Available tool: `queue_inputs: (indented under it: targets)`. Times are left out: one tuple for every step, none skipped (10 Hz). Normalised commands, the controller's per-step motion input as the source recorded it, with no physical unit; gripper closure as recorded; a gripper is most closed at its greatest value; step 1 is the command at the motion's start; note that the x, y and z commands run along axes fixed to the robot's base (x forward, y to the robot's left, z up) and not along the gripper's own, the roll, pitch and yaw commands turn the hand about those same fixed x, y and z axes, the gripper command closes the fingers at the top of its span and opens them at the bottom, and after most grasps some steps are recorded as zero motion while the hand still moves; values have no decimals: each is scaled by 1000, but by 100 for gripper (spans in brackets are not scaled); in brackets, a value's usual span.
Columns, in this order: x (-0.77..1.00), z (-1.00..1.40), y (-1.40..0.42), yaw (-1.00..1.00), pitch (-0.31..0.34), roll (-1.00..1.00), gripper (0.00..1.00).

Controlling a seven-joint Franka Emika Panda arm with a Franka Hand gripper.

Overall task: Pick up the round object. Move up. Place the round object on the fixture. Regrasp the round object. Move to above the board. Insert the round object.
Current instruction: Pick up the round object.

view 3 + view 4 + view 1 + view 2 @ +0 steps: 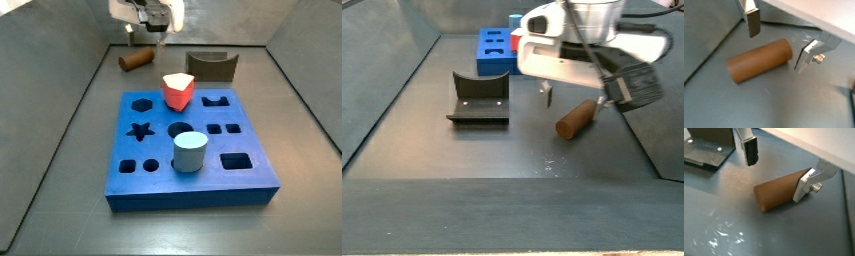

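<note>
- We're seeing the gripper (776,42) hanging just above the round object (759,61), which is lying on its side on the grey floor in both wrist views.
- Its 2 fingers (749,151) are spread wide apart, 1 on each side of the peg's end, and we're not seeing either pad touching the wood, so nothing is being pinched.
- In a side view the gripper (146,32) is sitting at the top of the frame, left of centre, with the round object (135,60) lying just under it near the back wall.
- In a side view the gripper (572,96) is hovering right of centre, and the round object (577,118) is lying tilted on the floor below it, close to the right wall.
- The fixture (211,66) is standing upper centre-right in a side view, just beside the peg but apart from it; in a side view the fixture (478,100) is showing left of centre.
- The board (191,160) is filling the middle of a side view, with a red-and-white peg (178,92) standing near its far edge and a pale cylinder (190,152) standing nearer the front.
- In a side view we're only catching the board (497,50) as a blue block at the upper middle.
- A corner of the fixture (708,148) is peeking into the upper left of a wrist view.
</note>
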Motion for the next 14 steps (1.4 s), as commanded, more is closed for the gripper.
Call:
queue_inputs:
  targets:
    - [174, 0, 0, -540, 120, -846, 0]
    - [46, -103, 20, -426, 169, -934, 0]
    - [0, -103, 17, -346, 146, -957, 0]
    - [0, -91, 3, -343, 149, -974, 0]
    - [0, -123, 26, -340, 151, -946, 0]
    - [0, -126, 34, -317, 134, -949, 0]
    - [0, -151, 49, -314, 117, -931, 0]
    - [0, -326, 191, -357, 123, -769, 0]
    - [6, -357, 220, -349, 109, -746, 0]
    - [9, -406, 160, -60, 0, -766, 0]
    - [0, -411, 157, -103, 0, -754, 0]
    - [0, -429, 163, -223, 0, -734, 0]
    - [-54, -291, 20, -157, -77, -851, 0]
    - [-37, -251, 0, -49, 0, -891, 0]
